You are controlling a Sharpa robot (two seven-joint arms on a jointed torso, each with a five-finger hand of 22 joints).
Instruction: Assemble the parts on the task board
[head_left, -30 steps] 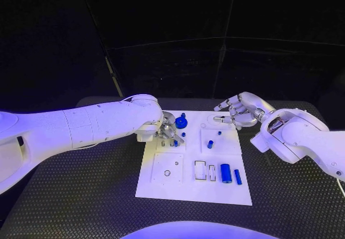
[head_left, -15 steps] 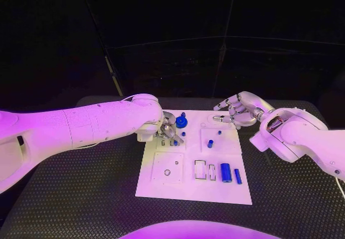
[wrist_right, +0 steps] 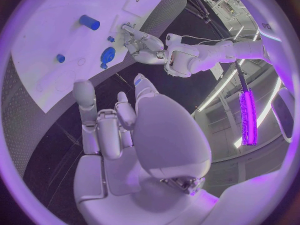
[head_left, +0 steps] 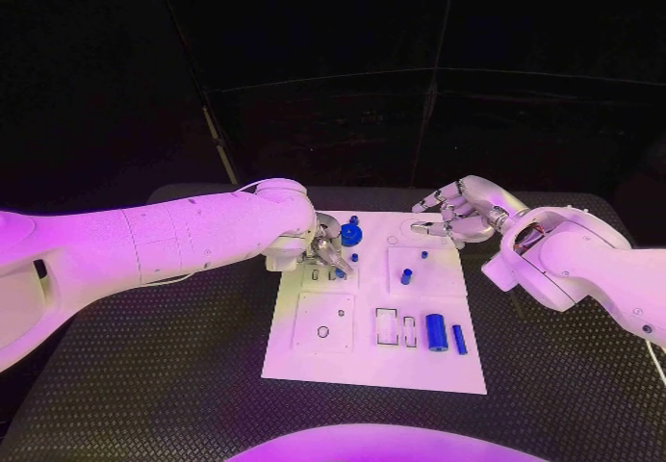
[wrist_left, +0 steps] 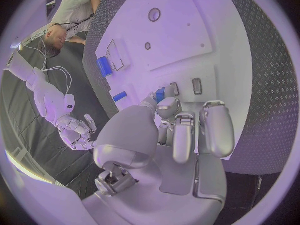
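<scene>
The white task board lies in the middle of the table. My left hand hovers low over its far left part, by two small slots. Its thumb and a finger pinch a small blue part, seen under the hand as a blue tip. A blue round knob stands just beyond that hand. My right hand hangs over the board's far right corner, fingers apart and holding nothing. A blue peg stands mid-board. A thick blue cylinder and a slim blue bar lie at the near right.
Black textured table surrounds the board. Empty rectangular recesses sit left of the cylinder, and a plate with a round hole lies at the near left. My left forearm spans the table's left side.
</scene>
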